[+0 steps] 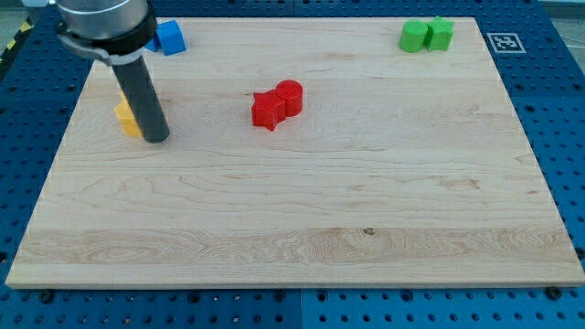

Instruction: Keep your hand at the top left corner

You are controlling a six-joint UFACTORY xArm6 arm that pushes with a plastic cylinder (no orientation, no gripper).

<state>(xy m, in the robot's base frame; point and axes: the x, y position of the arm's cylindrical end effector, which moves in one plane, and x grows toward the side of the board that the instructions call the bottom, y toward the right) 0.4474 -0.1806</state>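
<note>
board (292, 210): pale wood, on blue pegboard | my tip (156, 139): a bare rod with no pincer to spread or press, resting on the board's upper left part, short of its top left corner | yellow block (125, 117): touching the rod's left side, partly hidden | blue block (169, 37): at the board's top edge, above my tip | red pair (277, 103): star-like block and cylinder touching, right of my tip | green pair (427, 35): touching, board's top right

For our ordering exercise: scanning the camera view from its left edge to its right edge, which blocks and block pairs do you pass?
Yellow block → blue block → red star-shaped block → red cylinder → green cylinder → green block.
</note>
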